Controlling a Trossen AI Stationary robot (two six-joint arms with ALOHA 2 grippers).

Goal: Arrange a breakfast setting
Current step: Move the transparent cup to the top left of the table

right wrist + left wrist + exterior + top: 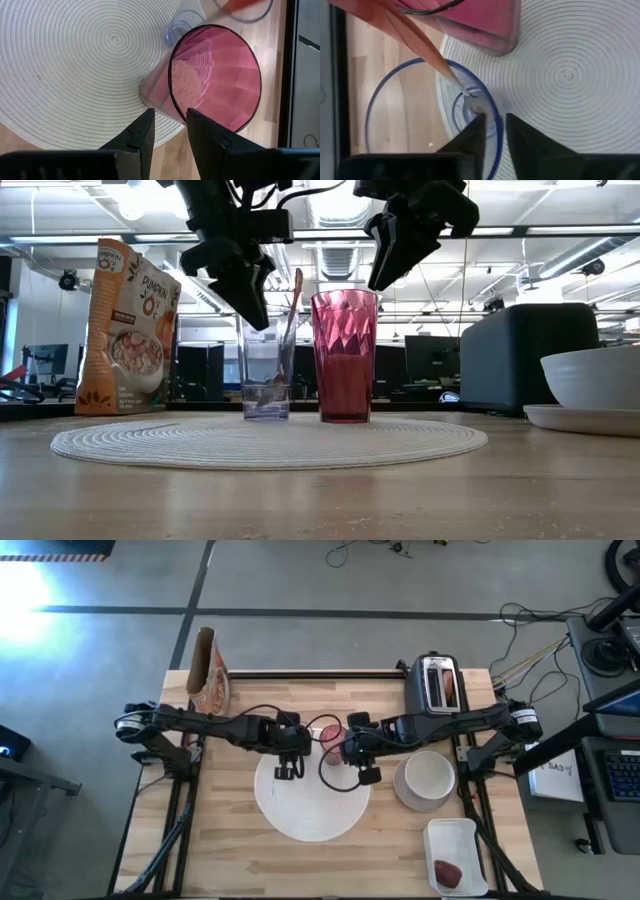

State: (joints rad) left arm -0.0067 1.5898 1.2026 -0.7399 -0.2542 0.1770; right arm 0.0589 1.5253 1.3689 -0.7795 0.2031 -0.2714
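A pink translucent tumbler point(345, 356) stands upright on the far part of a round white woven mat point(310, 802). A clear glass point(265, 380) with a spoon point(291, 320) leaning in it stands next to it. My left gripper point(258, 308) points down, open a little, just above the clear glass. Its fingers stand either side of the rim point(492, 117). My right gripper point(388, 272) is open above the tumbler's rim point(176, 107). A white bowl point(428, 776) sits on a white plate point(580, 418). Browned bread point(450, 688) sticks in the toaster. The dark-red fruit point(447, 872) lies in a tray.
A black-and-silver toaster point(438, 683) stands at the far right, and a cereal bag point(208, 672) stands at the far left. A rectangular white tray point(458, 840) lies at the near right corner. Bare wood shows near the front edge and at the left of the mat.
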